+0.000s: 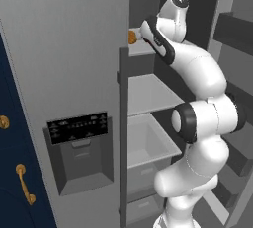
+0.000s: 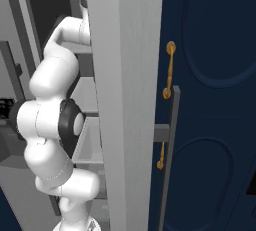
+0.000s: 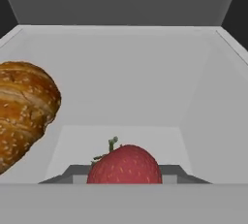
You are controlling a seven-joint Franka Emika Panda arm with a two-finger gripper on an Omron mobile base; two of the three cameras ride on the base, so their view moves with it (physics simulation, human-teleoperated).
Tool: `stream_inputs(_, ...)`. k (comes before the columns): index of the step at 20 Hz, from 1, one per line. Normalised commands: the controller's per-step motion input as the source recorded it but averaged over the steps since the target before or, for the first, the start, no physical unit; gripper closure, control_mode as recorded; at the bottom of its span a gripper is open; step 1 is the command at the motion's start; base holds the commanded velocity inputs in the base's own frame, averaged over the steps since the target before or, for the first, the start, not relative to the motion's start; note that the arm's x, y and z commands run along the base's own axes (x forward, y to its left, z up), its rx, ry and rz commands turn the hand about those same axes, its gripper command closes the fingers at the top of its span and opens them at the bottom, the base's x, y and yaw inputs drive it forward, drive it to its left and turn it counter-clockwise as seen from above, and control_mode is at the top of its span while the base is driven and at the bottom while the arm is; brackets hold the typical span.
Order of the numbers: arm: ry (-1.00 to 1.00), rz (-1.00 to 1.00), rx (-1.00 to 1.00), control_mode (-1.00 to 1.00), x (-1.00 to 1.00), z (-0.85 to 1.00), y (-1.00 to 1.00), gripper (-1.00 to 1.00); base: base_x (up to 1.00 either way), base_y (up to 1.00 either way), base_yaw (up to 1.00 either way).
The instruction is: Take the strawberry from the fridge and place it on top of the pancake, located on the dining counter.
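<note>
**Strawberry dead ahead of the claw on the upper fridge shelf**

From my hand view, the small red strawberry with pale seeds and a green stalk (image 3: 124, 165) sits nearest, at 6 o'clock in the picture, right at the bottom edge where the claw's tips would rise. I cannot see the tips themselves, so I cannot tell whether the claw is spread, pressed together, or already pinching the fruit. The berry rests on the pale grey shelf floor (image 3: 126, 97) inside the tall grey fridge (image 1: 64, 64).

Further off, at 9 o'clock from the berry, a golden-brown flaky croissant (image 3: 24, 109) lies on the same shelf, well apart from the fruit. Beyond both, the shelf runs back to the grey rear wall at 12 o'clock.

From my left base view, the white arm with dark joints (image 1: 197, 118) reaches up and in toward the upper shelf, its hand pushed inside the open compartment. Just at 9 o'clock from the wrist, an orange-brown edge of the pastry peeks past the door frame. Lower shelves and a pale drawer sit beneath.
</note>
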Motion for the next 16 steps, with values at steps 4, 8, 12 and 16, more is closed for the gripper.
stream_inputs(4,-0.17,-0.16,0.0,-1.0,-0.48,0.0,0.01,1.0,0.0,0.0,0.0)
stream_inputs(8,-0.13,-0.25,0.03,-1.0,-0.67,0.03,0.0,1.0,0.0,0.0,0.0)
stream_inputs(12,-0.11,-0.23,0.13,-1.0,-0.72,0.04,0.0,1.0,0.0,0.0,0.0)
stream_inputs(16,-0.01,-0.15,0.1,-1.0,-1.0,0.38,0.03,1.0,0.0,0.0,0.0)
